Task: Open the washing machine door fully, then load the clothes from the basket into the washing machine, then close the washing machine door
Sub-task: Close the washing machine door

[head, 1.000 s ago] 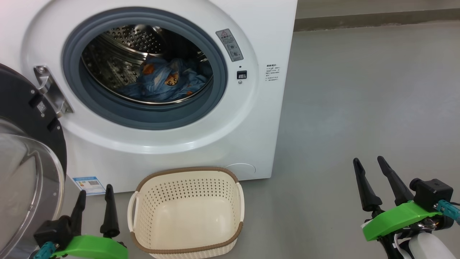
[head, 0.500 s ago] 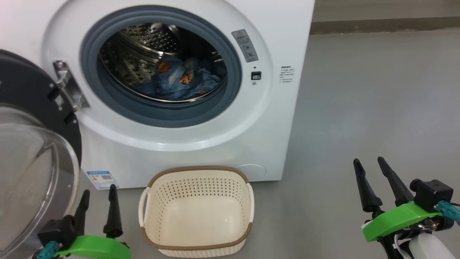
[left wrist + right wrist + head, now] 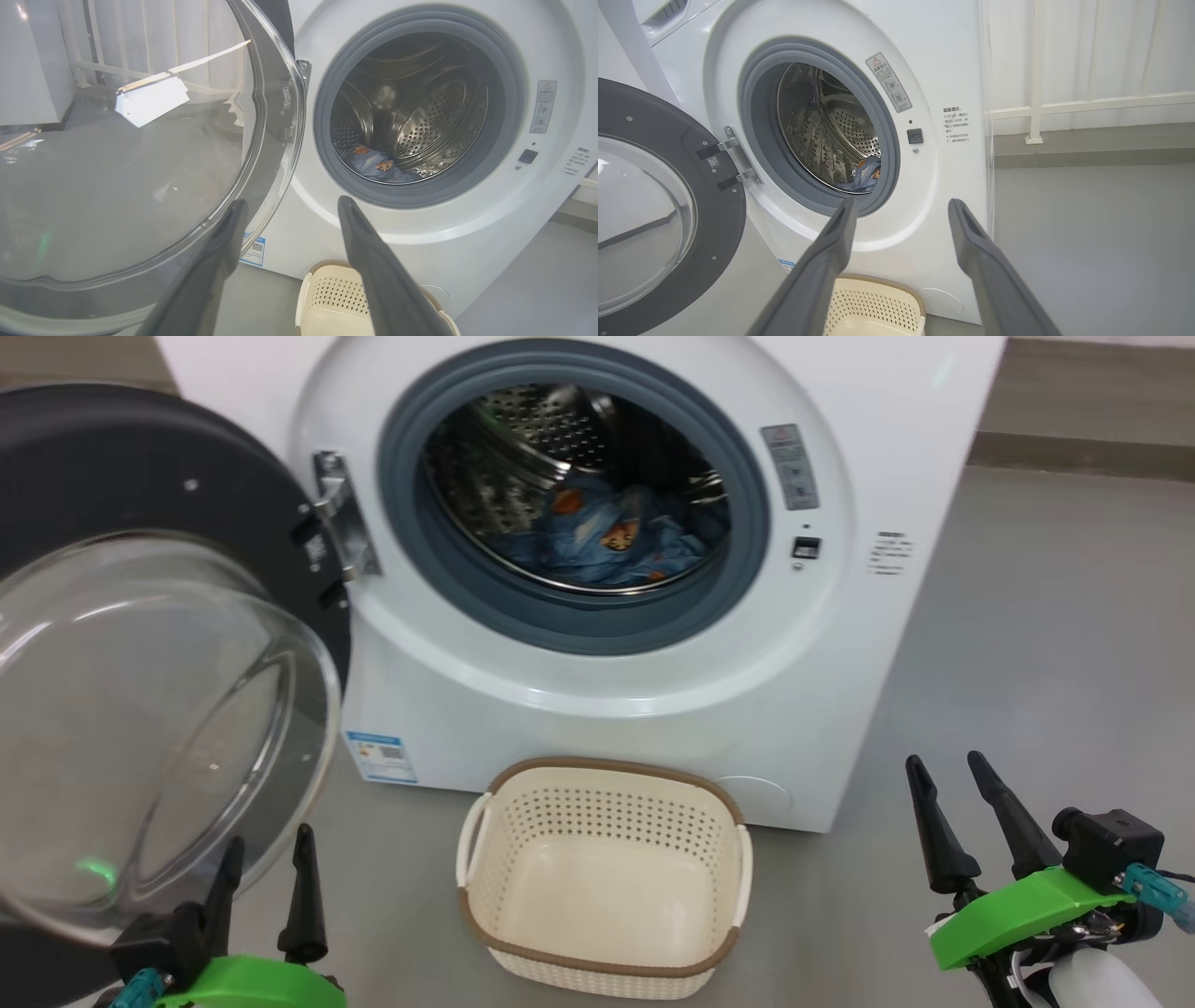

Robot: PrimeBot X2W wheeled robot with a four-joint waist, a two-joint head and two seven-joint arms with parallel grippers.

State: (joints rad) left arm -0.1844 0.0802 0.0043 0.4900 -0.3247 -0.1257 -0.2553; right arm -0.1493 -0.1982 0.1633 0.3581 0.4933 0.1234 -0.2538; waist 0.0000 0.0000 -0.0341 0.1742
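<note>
My left gripper (image 3: 268, 842) is open and holds nothing. The glass of the washing machine door (image 3: 159, 644) is just past its fingertips and to their left, swung wide off the washing machine (image 3: 607, 709). My right gripper (image 3: 943, 761) is open too, holding nothing above the floor (image 3: 1027, 616). The basket (image 3: 607, 775) sits between the two grippers, and the clothes (image 3: 611, 537) lie in the drum (image 3: 504, 476), ahead of both.

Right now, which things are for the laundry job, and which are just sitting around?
For the job:
washing machine
washing machine door, swung open
clothes, already inside the machine
basket, empty

Just there:
white railing
curtain
grey floor
</note>
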